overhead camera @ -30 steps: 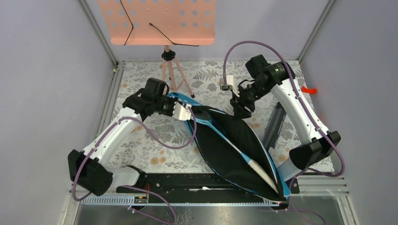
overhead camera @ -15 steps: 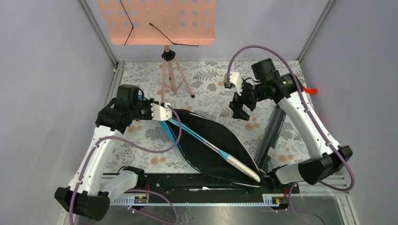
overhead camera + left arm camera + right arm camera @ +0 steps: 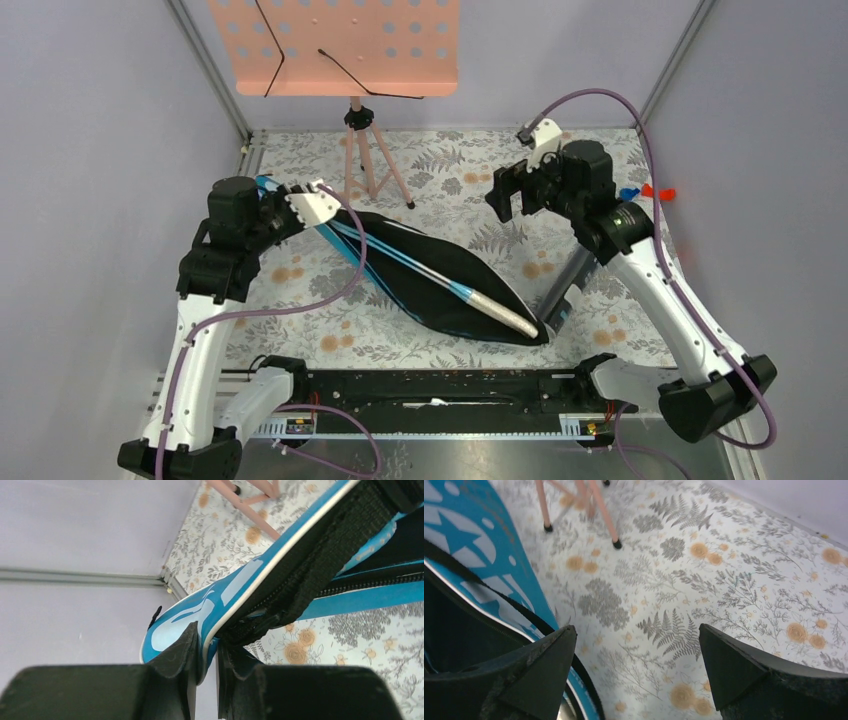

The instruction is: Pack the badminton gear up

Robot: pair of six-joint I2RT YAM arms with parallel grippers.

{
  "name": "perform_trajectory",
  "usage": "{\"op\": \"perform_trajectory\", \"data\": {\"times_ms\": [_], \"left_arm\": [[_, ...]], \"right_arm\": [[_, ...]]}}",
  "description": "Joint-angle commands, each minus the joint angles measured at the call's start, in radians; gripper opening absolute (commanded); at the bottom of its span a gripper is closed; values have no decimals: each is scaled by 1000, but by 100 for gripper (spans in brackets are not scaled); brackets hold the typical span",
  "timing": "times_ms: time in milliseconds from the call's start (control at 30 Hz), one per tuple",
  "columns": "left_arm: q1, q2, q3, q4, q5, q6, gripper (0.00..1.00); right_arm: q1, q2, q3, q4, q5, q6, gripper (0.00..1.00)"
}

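**Top view.** The blue-and-black fabric racket bag (image 3: 470, 318) lies slantwise across the leaf-and-flower patterned table cover (image 3: 450, 160), its mouth gaping as a long, pointed oval with a black lining. Inside it rests a light-blue racket with a pale wrapped handle (image 3: 500, 314). The thin shaft runs up towards the far-left end and the handle points at the near-right tip. Further pale-blue lines lie alongside the shaft, but I cannot tell whether they are a second racket.

The left gripper (image 3: 298, 204) is clamped on the bag's far-left end and holds that end raised. The right gripper (image 3: 512, 198) hangs over bare table beyond the bag with its jaws spread wide and nothing between them. A long black tube (image 3: 573, 278) lies just beside the bag's near-right tip, partly hidden under the right arm. Its lettering is too small to read.

At the back stands a peach perforated sheet-metal music stand (image 3: 335, 45) on a thin tripod.

**Left wrist view.** The left gripper (image 3: 207, 641) has its dark fingers (image 3: 175, 655) pinched onto the bag's white-piped rim. The bag (image 3: 240, 582) shows smooth blue cloth with pale printed shapes, a coarse black woven strap and a zip line.

**Right wrist view.** The wedge-shaped, rough black fingers (image 3: 536, 672) of the right gripper (image 3: 634, 645) stand far apart over the printed cover. The bag (image 3: 469, 545) shows at the left, blue with white star and dot prints, edged with a black strap, its dark interior below.
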Motion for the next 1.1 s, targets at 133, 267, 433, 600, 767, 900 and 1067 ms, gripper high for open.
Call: {"op": "perform_trajectory", "data": {"times_ms": [133,267,433,600,767,900,1067], "left_arm": [[15,-18,105,354,-43,-371,0],[15,7,137,370,-88,-407,0],[15,-33,162,356,-189,-379,0],[15,-76,201,270,-237,-342,0],[15,-111,187,337,-342,-388,0],[15,-79,212,372,-418,-610,0],[-15,-116,82,432,-293,-835,0]], "right_arm": [[5,-187,-204,347,175,319,100],[5,-224,-244,340,176,327,100],[5,-241,-263,320,210,314,100],[5,-227,-268,319,205,314,100],[5,-222,-274,321,186,337,100],[5,-228,-307,359,154,377,100],[5,-217,-352,411,16,431,99]]}}
